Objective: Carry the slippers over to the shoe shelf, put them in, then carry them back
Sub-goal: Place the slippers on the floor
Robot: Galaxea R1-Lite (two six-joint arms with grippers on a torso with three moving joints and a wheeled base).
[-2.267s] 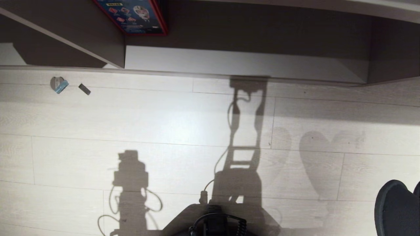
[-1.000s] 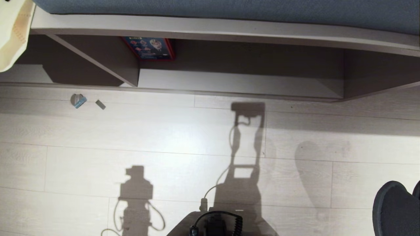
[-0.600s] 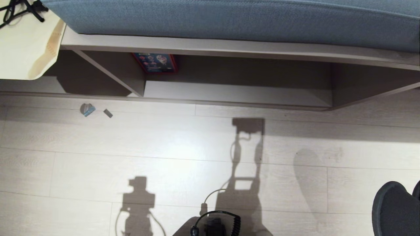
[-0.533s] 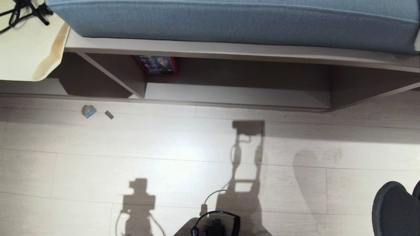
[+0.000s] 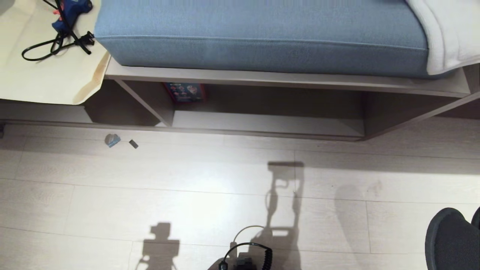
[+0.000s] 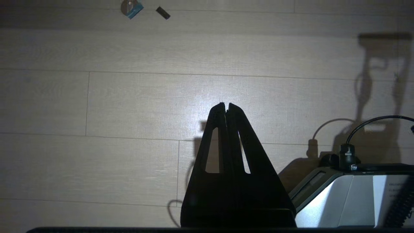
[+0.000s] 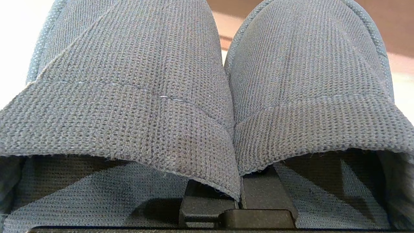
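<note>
The slippers [image 7: 207, 81] are a dark grey knit pair that fills the right wrist view, toes pointing away. My right gripper [image 7: 238, 202] is shut on their two inner edges, pinched together between its black fingers [image 7: 265, 194]. In the head view the slippers [image 5: 450, 240] show as a dark rounded shape at the lower right corner, above the floor. The shoe shelf [image 5: 262, 123] is the open cubby with a pale bottom board under the bench straight ahead. My left gripper [image 6: 226, 105] hangs shut and empty over the pale plank floor.
A blue cushion [image 5: 262, 33] and a white blanket [image 5: 450, 33] lie on the bench. A cream sheet [image 5: 56, 78] carries a blue tool and black cord [image 5: 67, 11]. A red-edged box [image 5: 185, 92] stands in the cubby. Two small scraps [image 5: 112, 140] lie on the floor.
The whole head view has swung upward: the bench top, cushion, cream sheet and blanket have come into view. The slippers stay in the same corner of the picture.
</note>
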